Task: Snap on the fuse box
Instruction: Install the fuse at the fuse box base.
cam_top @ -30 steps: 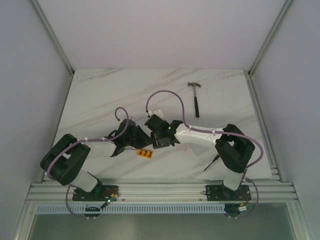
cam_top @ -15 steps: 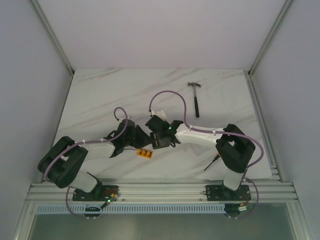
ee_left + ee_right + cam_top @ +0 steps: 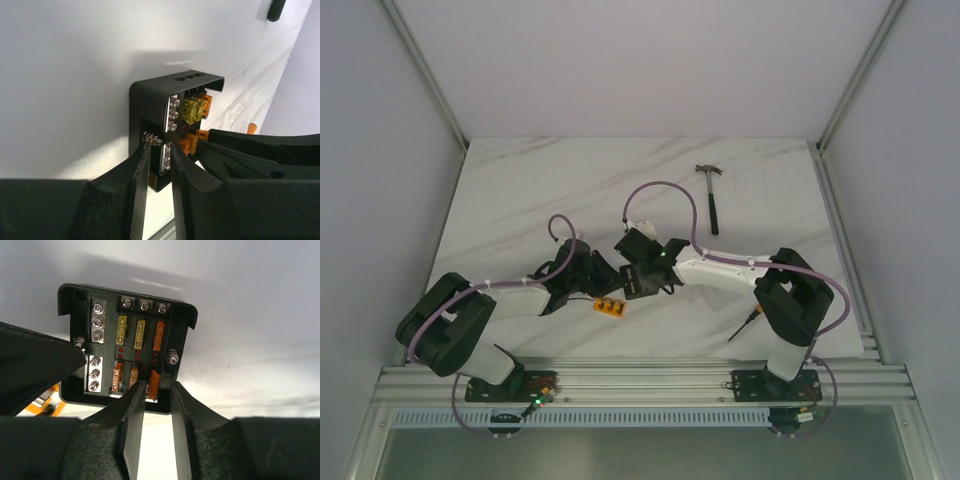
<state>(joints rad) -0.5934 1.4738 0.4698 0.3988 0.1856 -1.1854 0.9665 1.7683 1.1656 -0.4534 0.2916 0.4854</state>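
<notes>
Fuse box [image 3: 127,340] held up off the marble table [image 3: 520,190], centre, toward the near edge. Left gripper [image 3: 159,150] clamped on its left rim. Right gripper [image 3: 157,387] at the right rim, jaws parted, loosely straddling an orange fuse [image 3: 154,381].

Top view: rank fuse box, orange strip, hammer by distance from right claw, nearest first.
1. fuse box, right at the right claw tips.
2. orange strip, just left, toward the bases.
3. hammer, far side, to the right.
</notes>
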